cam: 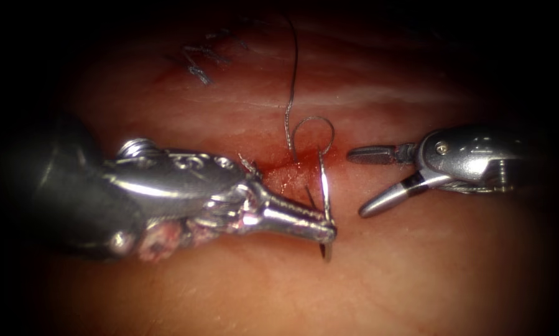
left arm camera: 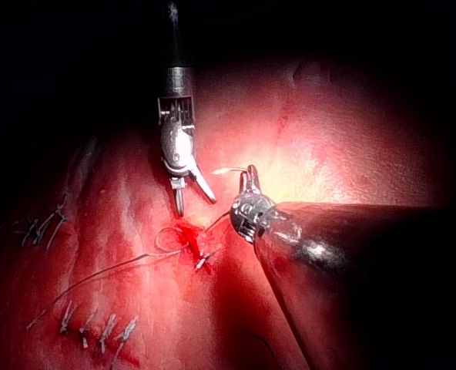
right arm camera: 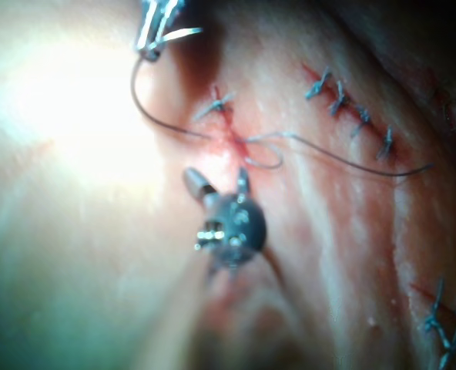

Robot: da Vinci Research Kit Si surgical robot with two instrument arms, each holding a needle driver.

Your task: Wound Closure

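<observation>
Left claw [cam: 329, 233]: pressed together on the curved needle [cam: 324, 193], pinching it low on its curve; steel, smeared with pink residue.
Needle: thin bright arc held clear above the tissue [cam: 416, 274], just right of the cut [cam: 285, 171], not in the tissue as far as I can tell.
Thread [cam: 293, 68]: dark fine strand, looped once at the cut, trailing away over the tissue.
Cut: short, wet with red fluid [cam: 304, 158].
Right claw [cam: 369, 180]: spread wide, holding nothing, right of the cut.
Progress: finished stitches [right arm camera: 351, 112] knotted along other cuts; this one looks partly closed, knots likely left.
</observation>
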